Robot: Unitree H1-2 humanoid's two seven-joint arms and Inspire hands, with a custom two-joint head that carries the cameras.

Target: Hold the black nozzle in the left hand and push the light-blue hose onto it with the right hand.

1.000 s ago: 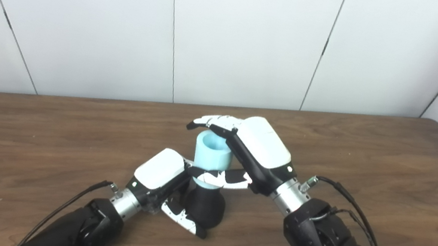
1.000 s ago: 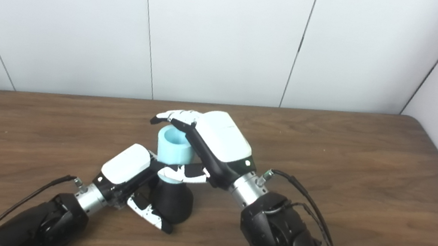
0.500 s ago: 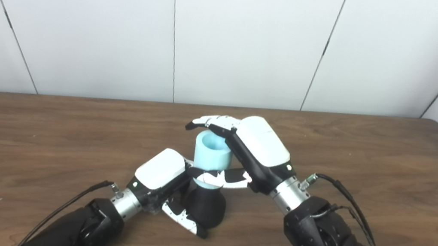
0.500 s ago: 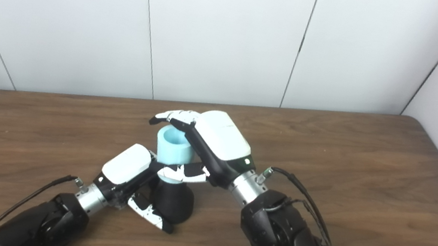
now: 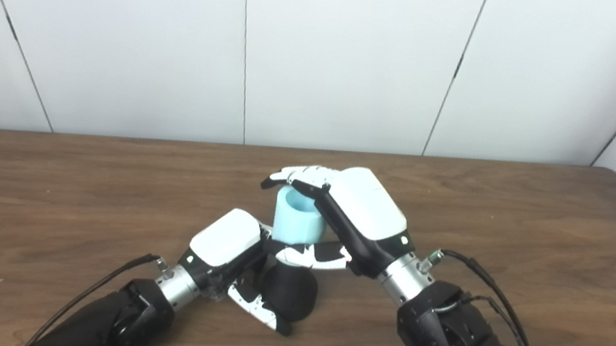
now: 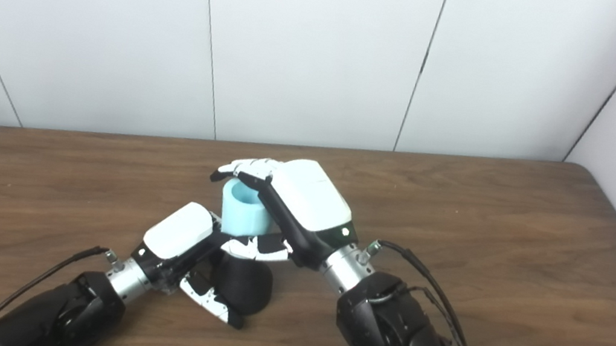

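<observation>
While the right hand (image 5: pixel 360 214) is curled over the top of the light-blue hose (image 5: pixel 296 220), the hose is held between its fingers (image 5: pixel 298 174), which reach across the far rim, and its thumb (image 5: pixel 313 255), which is laid across the near side low down. The hose piece is seen as a short, thick tube standing upright, its open end facing up and partly covered by the fingers. Its lower end is seated on the black nozzle (image 5: pixel 290 292), so that the two parts are stacked in one column; how deep the hose is pushed on cannot be told, since the joint is hidden behind the thumb.

Just left of the column, the left hand (image 5: pixel 227 243) is closed around the black nozzle, with its white back turned up and its thumb (image 5: pixel 257 307) wrapped round the near side of the nozzle's wide base. The nozzle is shown flaring outward toward the bottom, and its base is set on the wooden table (image 5: pixel 32 217), a little near of the table's middle.

Both forearms are seen coming in from the near edge, the left from the near left and the right from the near right, with black cables (image 5: pixel 503 300) looped along the right wrist. Behind the table, at the far side, white wall panels (image 5: pixel 350 51) divided by thin dark seams are seen
</observation>
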